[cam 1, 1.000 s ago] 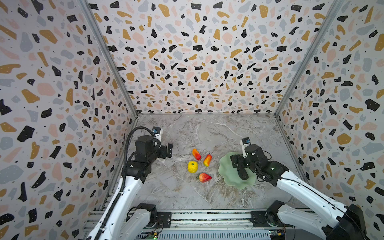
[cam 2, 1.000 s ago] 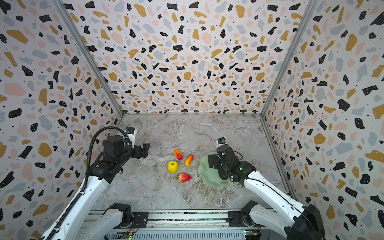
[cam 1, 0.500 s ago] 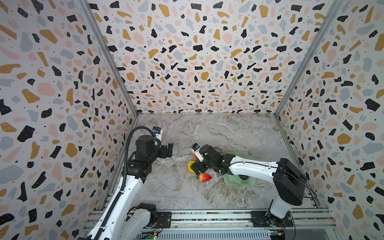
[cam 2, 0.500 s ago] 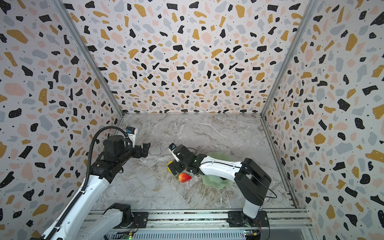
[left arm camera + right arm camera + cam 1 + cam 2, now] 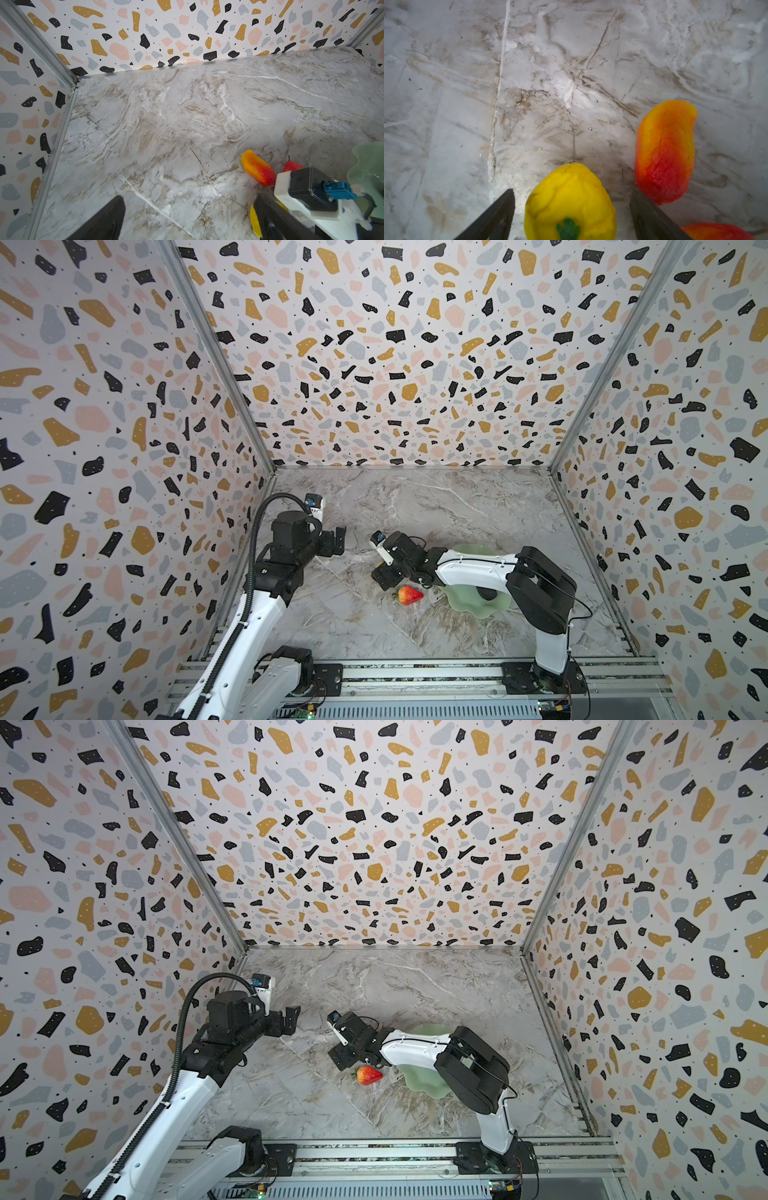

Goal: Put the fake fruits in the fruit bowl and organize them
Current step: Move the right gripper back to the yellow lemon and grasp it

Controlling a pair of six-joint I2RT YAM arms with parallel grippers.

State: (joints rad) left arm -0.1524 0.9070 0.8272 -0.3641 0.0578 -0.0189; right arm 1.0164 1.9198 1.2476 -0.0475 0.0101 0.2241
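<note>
In both top views my left hand point(image 5: 340, 536) point(image 5: 292, 1017) hangs over the left side of the marble surface point(image 5: 457, 506) point(image 5: 415, 986), well apart from every fruit. My right hand point(image 5: 384, 577) point(image 5: 340, 1054) reaches across to the middle and points down at the surface. The pale green fruit bowl point(image 5: 469, 608) point(image 5: 419, 1085) sits right of centre, with the right arm crossing over it. In a top view a dark oval fruit point(image 5: 486, 593) lies inside the bowl. The strawberry point(image 5: 409, 595) point(image 5: 369, 1075) lies on the surface, just to the near side of the right hand and just left of the bowl's rim.

From the left wrist, I see the left hand point(image 5: 189, 199) with its fingers point(image 5: 104, 218) wide apart and only bare surface point(image 5: 166, 124) between them. Beyond it a red-yellow fruit point(image 5: 257, 168) lies on the marble. A second red piece point(image 5: 292, 166) peeks up behind the right arm's wrist camera point(image 5: 311, 187). A sliver of the yellow citrus point(image 5: 254, 220) shows beside one finger, and the bowl's wavy rim point(image 5: 365, 166) enters at the edge.

From the right wrist, the right hand point(image 5: 572, 193) straddles the yellow citrus point(image 5: 569, 199). Its fingers point(image 5: 500, 209) stand apart with a gap on each side, so nothing is clamped. The red-yellow fruit point(image 5: 664, 151) lies just beside the citrus. Another red-orange piece point(image 5: 716, 231) shows at the frame's corner, and I cannot tell which fruit it is.
</note>
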